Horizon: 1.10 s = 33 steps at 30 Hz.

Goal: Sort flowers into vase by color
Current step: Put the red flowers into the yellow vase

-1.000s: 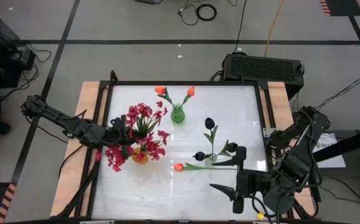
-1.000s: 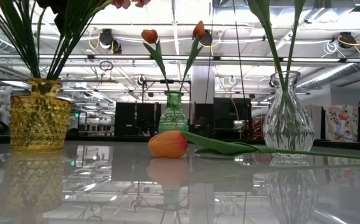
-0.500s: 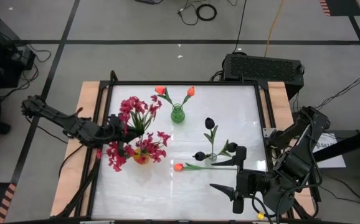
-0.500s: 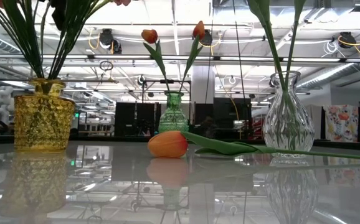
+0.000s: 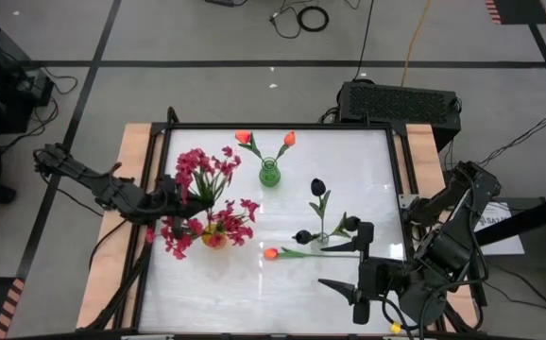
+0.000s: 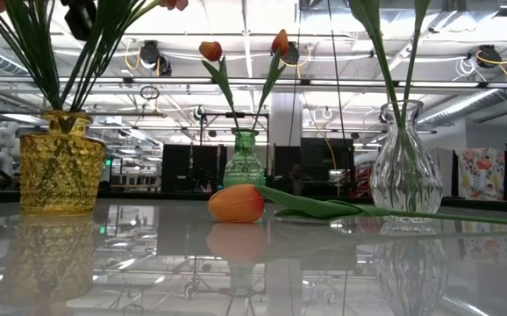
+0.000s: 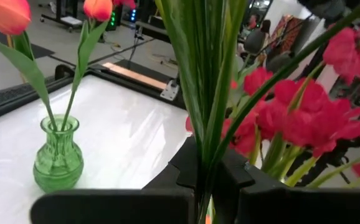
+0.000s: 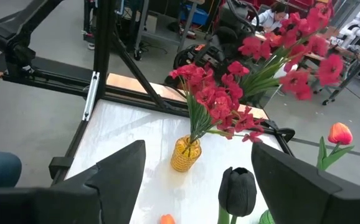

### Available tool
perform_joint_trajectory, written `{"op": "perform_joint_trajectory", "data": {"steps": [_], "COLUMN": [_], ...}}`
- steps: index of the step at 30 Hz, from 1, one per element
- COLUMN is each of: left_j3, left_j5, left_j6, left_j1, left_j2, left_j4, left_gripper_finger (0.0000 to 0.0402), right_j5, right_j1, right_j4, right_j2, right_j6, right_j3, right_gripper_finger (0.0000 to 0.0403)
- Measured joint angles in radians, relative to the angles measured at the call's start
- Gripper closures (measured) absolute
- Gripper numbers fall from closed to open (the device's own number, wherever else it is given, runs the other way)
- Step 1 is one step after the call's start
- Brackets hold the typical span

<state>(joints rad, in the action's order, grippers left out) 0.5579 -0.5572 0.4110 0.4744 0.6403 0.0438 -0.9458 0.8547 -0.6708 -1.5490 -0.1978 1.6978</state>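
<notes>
1. Far left first: the left gripper (image 5: 171,203) is pinched shut on the green stems of a crimson-pink spray (image 5: 200,168), holding it up above the table. In the left wrist view the stems (image 7: 208,93) run straight up out from between its fingers (image 7: 233,177).
2. That held spray's long axis runs from the gripper up and to the right in the high view, blooms pointing toward the far side of the table. The yellow vase (image 5: 213,236) sits just below and right of the gripper, already holding more pink sprays (image 5: 240,217). So I'd guess the move is to swing the stem ends down over that vase's mouth.
3. Middle back: the green vase (image 5: 269,174) has two orange-red tulips (image 5: 244,138) standing in it, heads splayed apart.
4. Middle front: one loose tulip (image 5: 271,253) lies flat on the table (image 5: 254,293), bud pointing left, stem running right toward the clear vase (image 5: 322,238) with the black blooms (image 5: 317,187).
5. Right side: the right gripper (image 5: 360,269) hangs with its fingers spread wide, nothing in them, just near that tulip's stem end. It's clearly the nearer arm for that one.
</notes>
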Motion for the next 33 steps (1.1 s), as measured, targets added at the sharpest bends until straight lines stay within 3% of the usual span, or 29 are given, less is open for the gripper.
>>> {"op": "perform_joint_trajectory", "data": {"steps": [18, 33], "left_j3": [0.0, 0.0], "left_j5": [-0.032, -0.061], "left_j6": [0.001, -0.06], "left_j1": [0.003, 0.074], "left_j2": [0.069, 0.072], "left_j4": [0.016, 0.02], "left_gripper_finger": [0.0379, 0.0379], "right_j5": [0.0, 0.0], "right_j1": [0.0, 0.0], "right_j4": [0.0, -0.004], "right_j2": [0.0, 0.0], "right_j6": [0.001, 0.001], "right_j3": [0.0, 0.0], "right_gripper_finger": [0.0118, 0.0118]}}
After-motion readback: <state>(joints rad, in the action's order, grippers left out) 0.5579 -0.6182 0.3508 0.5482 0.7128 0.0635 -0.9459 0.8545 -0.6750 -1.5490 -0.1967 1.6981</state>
